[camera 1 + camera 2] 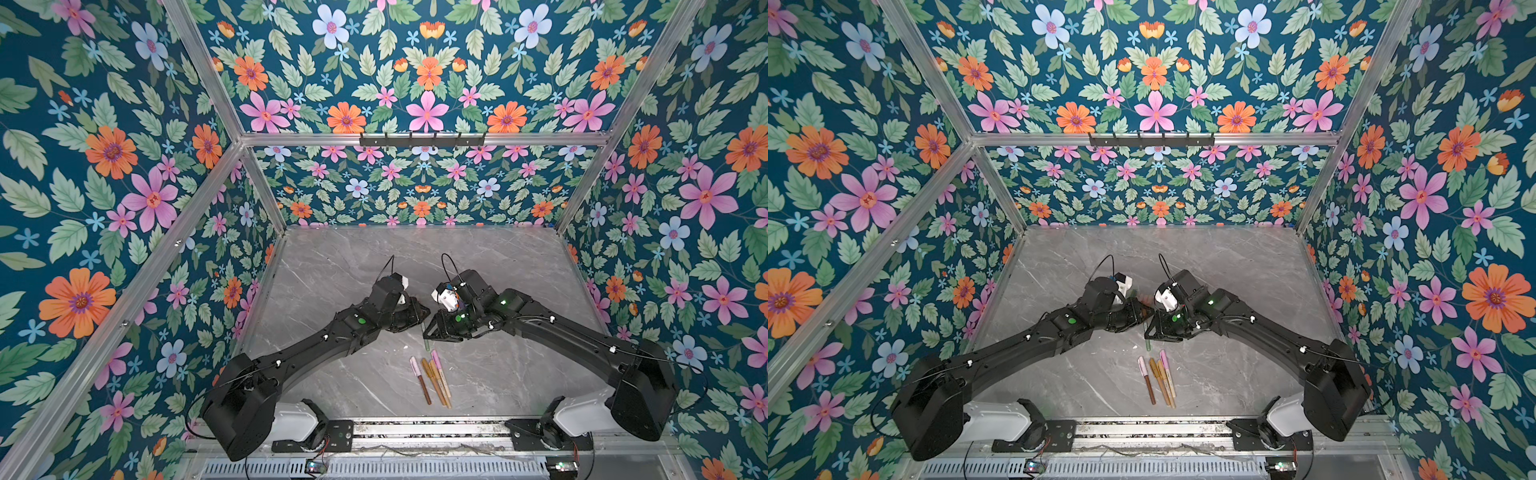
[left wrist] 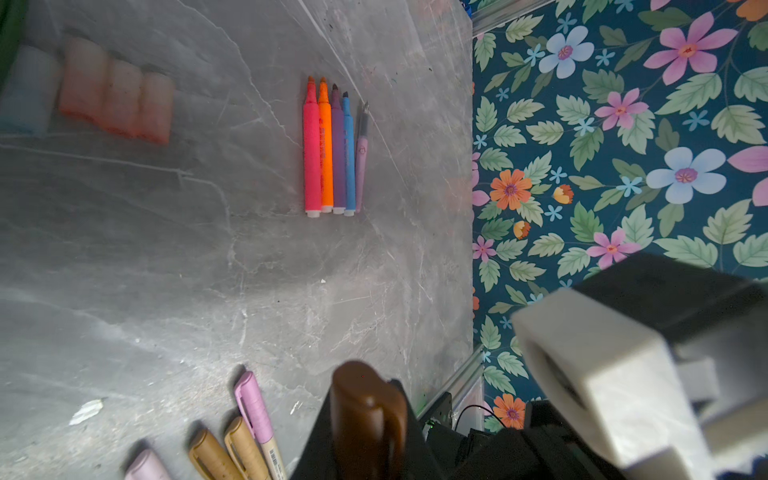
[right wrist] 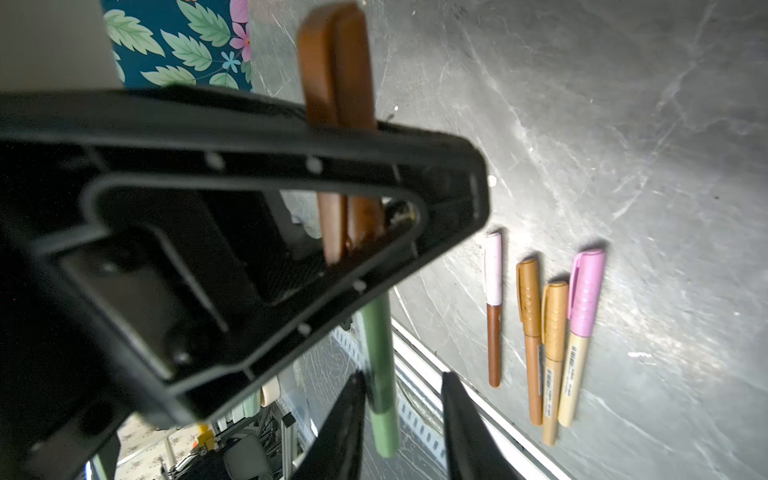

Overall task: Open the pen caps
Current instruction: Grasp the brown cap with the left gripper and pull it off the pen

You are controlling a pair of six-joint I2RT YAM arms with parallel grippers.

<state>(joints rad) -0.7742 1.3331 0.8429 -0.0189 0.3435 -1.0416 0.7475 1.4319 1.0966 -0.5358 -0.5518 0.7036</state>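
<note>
A pen with a brown cap (image 2: 368, 411) and a green body (image 3: 379, 365) hangs above the table between my two grippers. My left gripper (image 1: 419, 316) is shut on the brown cap (image 3: 332, 70). My right gripper (image 3: 402, 378) stands open around the lower end of the green body; the body lies against one finger, with a gap to the other. In both top views the grippers meet at mid-table, and the green body (image 1: 426, 343) (image 1: 1147, 343) pokes out below them. Several translucent peach pen caps (image 2: 116, 97) and a bluish one (image 2: 29, 91) lie loose on the table.
Several capped pens (image 1: 432, 380) (image 3: 540, 332), pink- and gold-capped, lie side by side near the front edge. A row of uncapped markers (image 2: 332, 149), red to lilac, lies beyond. The right arm's white wrist housing (image 2: 615, 374) is close by. Floral walls enclose the grey marble table (image 1: 498, 270).
</note>
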